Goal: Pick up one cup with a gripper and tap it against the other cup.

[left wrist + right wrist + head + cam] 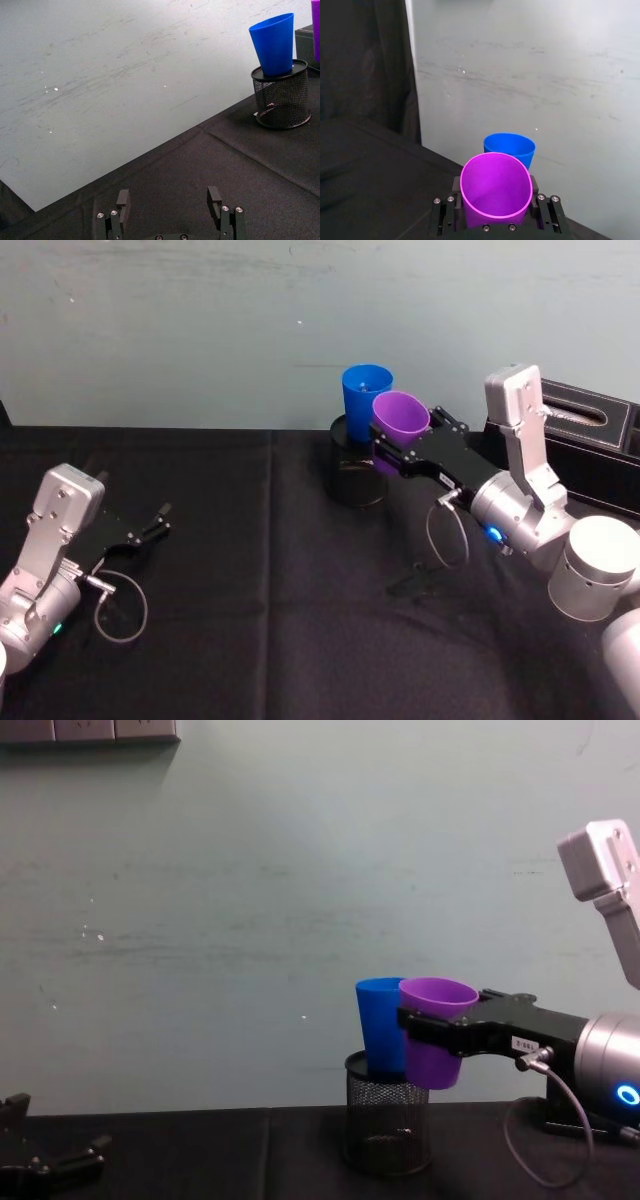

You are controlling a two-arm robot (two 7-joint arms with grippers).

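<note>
Purple plastic tumbler [400, 412], pinched by right gripper [420, 1028], held above black wire-mesh holder [388, 1125], perhaps touching blue plastic tumbler [364, 390] there. Tap to be kept light. Left gripper [170, 200] parked left of holder, jaws spread.

Wall [200, 920]: pale grey-green, matt, scuffed with faint horizontal streaks and small white flecks.
White plates [90, 729]: a row, high on the wall.
Table [250, 590]: draped in black cloth, with one crease running from far edge towards near edge.
Dark curtain [365, 65]: hangs beside the wall.
</note>
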